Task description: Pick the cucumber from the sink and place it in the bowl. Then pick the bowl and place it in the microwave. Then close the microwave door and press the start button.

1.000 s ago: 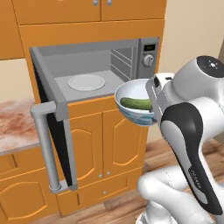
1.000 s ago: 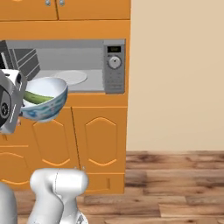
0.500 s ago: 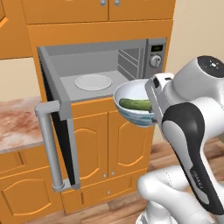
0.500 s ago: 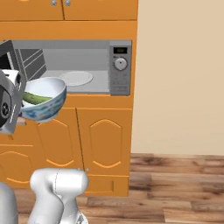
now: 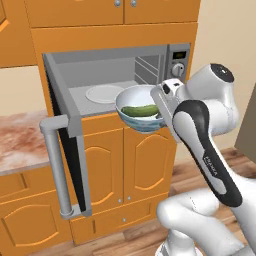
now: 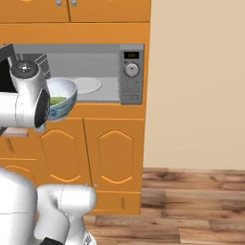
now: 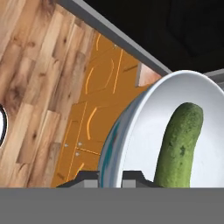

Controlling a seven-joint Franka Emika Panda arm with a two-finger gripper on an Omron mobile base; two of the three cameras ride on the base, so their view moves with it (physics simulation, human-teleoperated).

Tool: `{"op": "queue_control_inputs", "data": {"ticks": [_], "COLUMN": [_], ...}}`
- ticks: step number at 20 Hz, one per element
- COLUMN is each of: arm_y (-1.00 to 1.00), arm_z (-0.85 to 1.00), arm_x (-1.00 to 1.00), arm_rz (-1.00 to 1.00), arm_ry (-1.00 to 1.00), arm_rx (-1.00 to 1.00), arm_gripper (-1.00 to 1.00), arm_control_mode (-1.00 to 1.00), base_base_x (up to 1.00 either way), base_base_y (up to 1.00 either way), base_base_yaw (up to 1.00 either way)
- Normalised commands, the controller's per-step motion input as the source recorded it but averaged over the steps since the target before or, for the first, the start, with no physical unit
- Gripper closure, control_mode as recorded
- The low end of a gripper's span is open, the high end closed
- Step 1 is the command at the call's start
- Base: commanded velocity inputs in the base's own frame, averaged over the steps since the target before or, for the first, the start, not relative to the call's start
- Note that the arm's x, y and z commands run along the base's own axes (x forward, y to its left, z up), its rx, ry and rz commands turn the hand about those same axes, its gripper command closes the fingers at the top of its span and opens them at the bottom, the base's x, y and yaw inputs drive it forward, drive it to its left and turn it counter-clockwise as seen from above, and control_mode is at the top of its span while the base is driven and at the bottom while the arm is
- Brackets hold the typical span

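Cucumber [image 5: 139, 110] lies in the bowl [image 5: 141, 116], centre of the left base view, held before the open microwave [image 5: 115, 80]. Right base view: bowl at left, seemingly not inside. Hand view: pincer [image 7: 110, 178] clamps the bowl's rim; placing, door, start remain.

A glossy white inside is being shown by the bowl [image 5: 140, 113], and a matt, finely pebbled green skin by the cucumber [image 7: 180, 146] in it. Below the brushed grey metal microwave [image 5: 118, 80], orange wood cabinets [image 6: 91, 155] are being seen.
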Motion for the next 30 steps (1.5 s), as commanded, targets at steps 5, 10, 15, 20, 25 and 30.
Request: {"op": "queue_control_inputs", "data": {"ticks": [5,10,15,20,25,30], "arm_y": [0.23,0.26,0.19,0.18,0.16,0.0], "arm_z": [0.0,0.0,0.0,0.0,0.0,-0.06], "arm_x": [1.0,1.0,1.0,1.0,1.0,1.0], "arm_rz": [0.01,0.0,0.0,0.0,0.0,0.0], "arm_ry": [0.0,0.01,0.01,0.0,0.0,0.01], "arm_rx": [0.0,0.0,0.0,0.0,0.0,0.0], "arm_gripper": [1.0,1.0,1.0,1.0,1.0,1.0], "arm_control_mode": [-1.0,-1.0,-1.0,-1.0,-1.0,-1.0], "base_base_x": [0.0,0.0,0.0,0.0,0.0,0.0], "base_base_y": [0.0,0.0,0.0,0.0,0.0,0.0], "base_base_yaw": [0.0,0.0,0.0,0.0,0.0,0.0]}}
